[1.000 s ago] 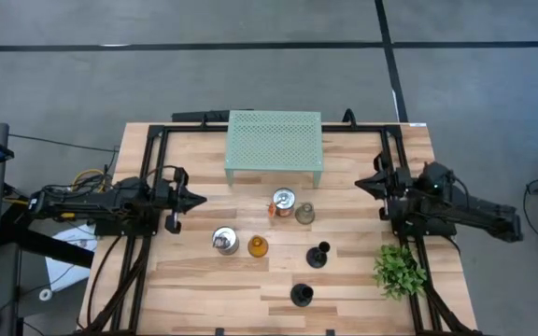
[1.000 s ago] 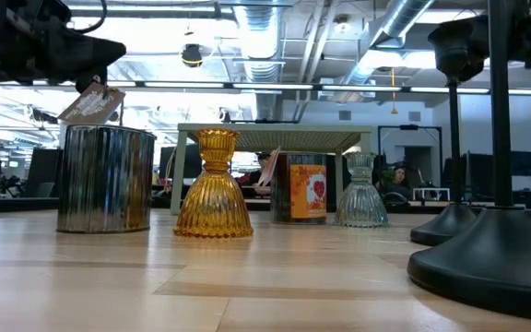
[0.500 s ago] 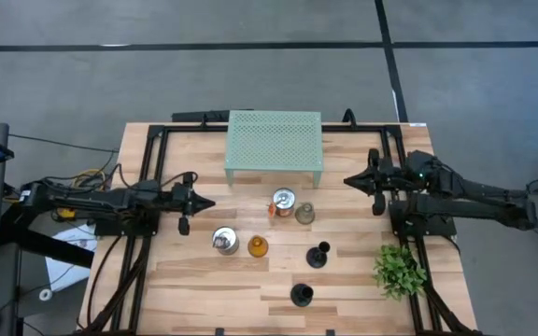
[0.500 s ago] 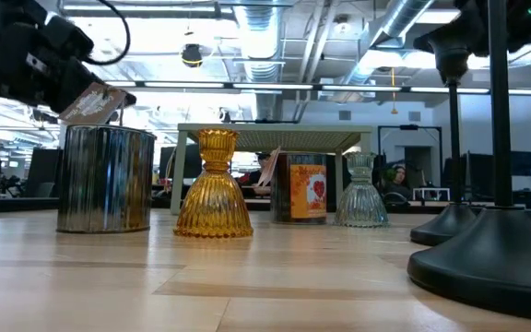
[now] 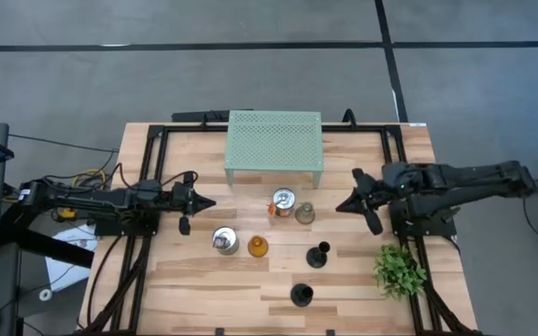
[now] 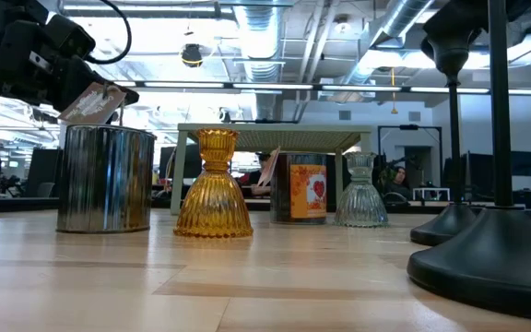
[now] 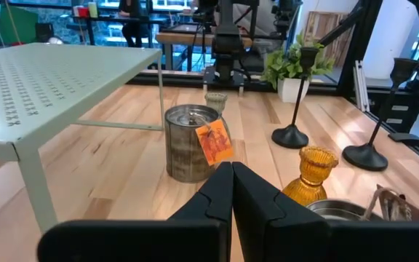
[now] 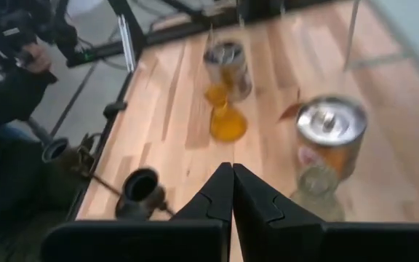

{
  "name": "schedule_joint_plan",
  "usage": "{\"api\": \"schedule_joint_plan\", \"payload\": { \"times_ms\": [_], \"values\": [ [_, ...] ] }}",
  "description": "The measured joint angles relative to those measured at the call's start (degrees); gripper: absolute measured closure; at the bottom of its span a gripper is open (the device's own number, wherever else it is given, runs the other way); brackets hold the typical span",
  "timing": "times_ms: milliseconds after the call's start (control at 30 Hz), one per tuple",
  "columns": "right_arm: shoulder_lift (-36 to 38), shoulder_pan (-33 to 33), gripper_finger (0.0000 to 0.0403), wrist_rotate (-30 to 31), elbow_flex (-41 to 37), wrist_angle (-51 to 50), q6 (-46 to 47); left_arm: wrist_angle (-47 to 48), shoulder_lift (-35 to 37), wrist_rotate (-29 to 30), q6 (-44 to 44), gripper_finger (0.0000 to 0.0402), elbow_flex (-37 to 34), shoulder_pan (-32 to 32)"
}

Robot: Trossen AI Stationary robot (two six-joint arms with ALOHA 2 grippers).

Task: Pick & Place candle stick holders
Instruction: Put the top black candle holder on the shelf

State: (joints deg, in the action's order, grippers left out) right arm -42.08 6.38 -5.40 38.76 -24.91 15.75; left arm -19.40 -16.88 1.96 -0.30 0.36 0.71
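Six candle stick holders stand on their bases mid-table: an orange-and-silver tin (image 5: 283,202), a clear glass one (image 5: 304,214), a silvery jar (image 5: 224,241), an amber glass one (image 5: 257,246), a black slim-stemmed stick (image 5: 318,255) and a second black one (image 5: 302,296). My left gripper (image 5: 209,203) is shut and empty, left of the tin (image 7: 191,142), above the table. My right gripper (image 5: 340,207) is shut and empty, right of the clear glass holder (image 8: 317,185), pointing at the group.
A pale green mesh stand (image 5: 274,147) stands at the far middle of the table, behind the holders. A leafy green plant (image 5: 400,269) stands near the right edge, close under my right arm. Bare wood lies at the near left.
My right gripper has swung from beside the mesh stand toward the table's near edge and left, toward the tin and the clear glass holder. My left gripper has reached a little toward the right and dropped slightly, then stayed still. The holders have not moved.
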Motion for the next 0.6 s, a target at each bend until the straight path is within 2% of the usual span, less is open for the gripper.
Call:
{"api": "schedule_joint_plan", "payload": {
  "times_ms": [267, 433, 600],
  "values": [
    [-7.75, 9.43, 0.0403, 5.63, 6.23, -2.44, 8.52, -0.2, 0.0, 0.0, 0.0, 0.0394, 0.0, 0.02],
    [-14.65, 13.92, 0.0403, 11.36, 13.25, -6.81, 12.29, -0.18, 0.0, 0.0, 0.0, 0.0394, 0.0, 0.01],
    [-23.03, 17.35, 0.0403, 13.49, 21.86, -13.48, 14.31, -0.18, 0.0, 0.0, 0.0, 0.0394, 0.0, 0.02]
  ]
}}
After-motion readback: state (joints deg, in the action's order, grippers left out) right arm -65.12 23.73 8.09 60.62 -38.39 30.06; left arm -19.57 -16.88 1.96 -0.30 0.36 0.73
